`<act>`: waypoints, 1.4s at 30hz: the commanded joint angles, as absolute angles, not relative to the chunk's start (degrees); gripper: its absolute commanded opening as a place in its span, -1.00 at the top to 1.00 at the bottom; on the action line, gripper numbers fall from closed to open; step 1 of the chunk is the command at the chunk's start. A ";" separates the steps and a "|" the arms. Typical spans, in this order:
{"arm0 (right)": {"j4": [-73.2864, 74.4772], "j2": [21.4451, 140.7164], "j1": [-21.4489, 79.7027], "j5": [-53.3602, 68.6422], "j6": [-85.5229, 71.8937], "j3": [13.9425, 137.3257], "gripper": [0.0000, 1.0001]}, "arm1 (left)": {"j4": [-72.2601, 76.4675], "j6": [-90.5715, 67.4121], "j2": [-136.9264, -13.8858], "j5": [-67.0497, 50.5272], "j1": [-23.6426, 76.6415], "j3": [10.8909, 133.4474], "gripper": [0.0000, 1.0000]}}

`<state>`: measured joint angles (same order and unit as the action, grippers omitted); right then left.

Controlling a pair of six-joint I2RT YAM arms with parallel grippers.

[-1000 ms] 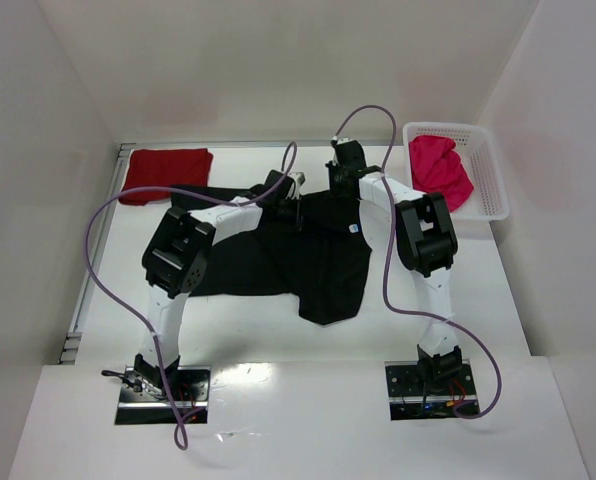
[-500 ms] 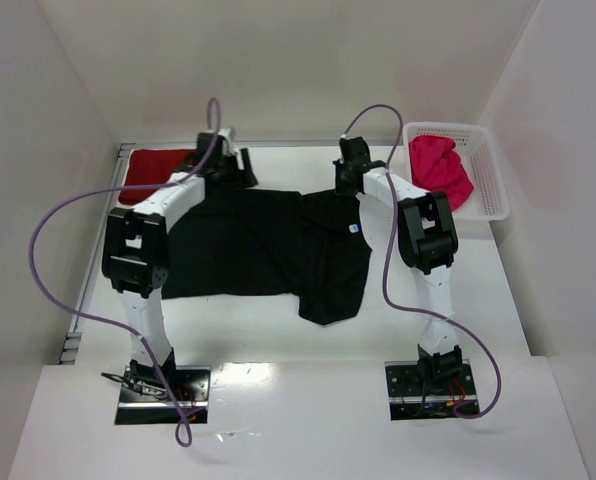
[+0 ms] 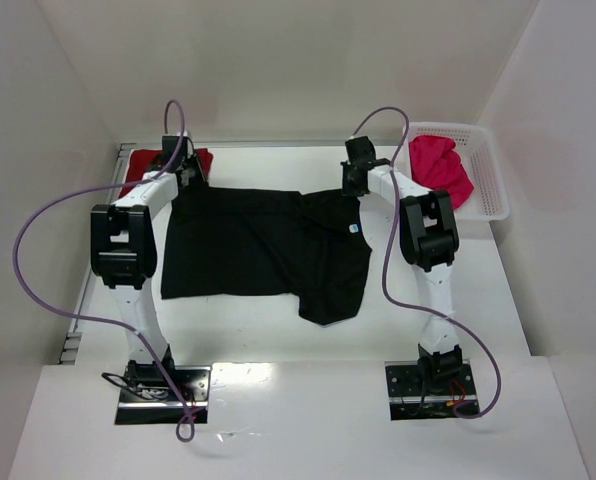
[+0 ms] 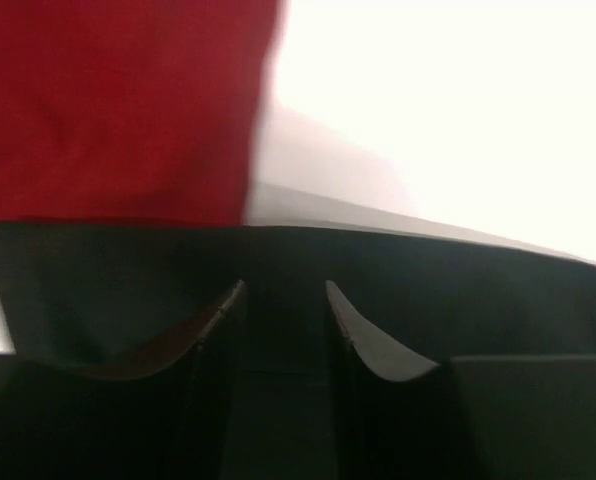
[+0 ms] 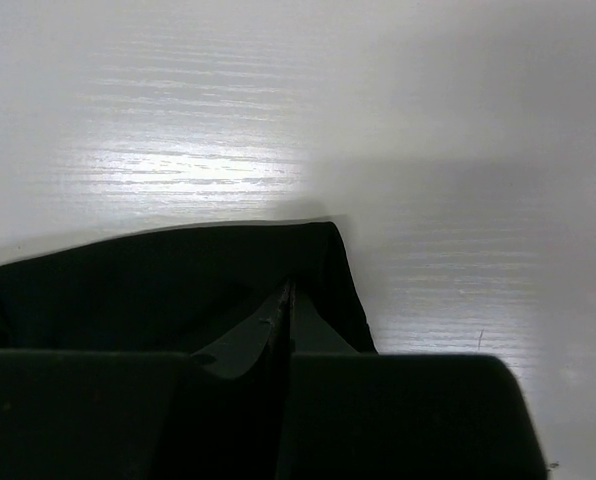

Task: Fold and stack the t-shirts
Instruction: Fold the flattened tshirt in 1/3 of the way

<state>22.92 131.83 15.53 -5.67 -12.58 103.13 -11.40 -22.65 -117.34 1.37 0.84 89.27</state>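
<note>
Tightly, black t-shirt [image 5: 128,280] between right fingers [image 5: 246,345].

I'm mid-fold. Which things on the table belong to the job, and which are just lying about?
Job:
- black shirt, spread on the table
- dark red shirt, far left corner
- pink-red shirt, bunched in the basket

Lying about:
- white basket, only holding that shirt

Black t-shirt [image 3: 263,245] — flat, spread wide
</note>
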 commanded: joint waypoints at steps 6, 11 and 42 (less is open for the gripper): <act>28.20 135.87 15.38 -8.08 -13.18 109.59 0.97 | -11.43 -22.59 -121.02 5.44 -4.48 89.47 0.27; 28.74 136.41 15.38 -9.14 -13.18 110.21 0.97 | -12.04 -21.45 -123.05 4.92 -5.10 92.28 0.27; 24.35 116.60 11.95 -4.14 -14.06 102.51 -0.20 | -14.94 -18.28 -110.88 -0.87 -5.63 93.26 -0.68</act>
<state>28.58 130.65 12.32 -7.27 -14.90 105.45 -15.44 -19.42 -122.43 1.30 -5.13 95.07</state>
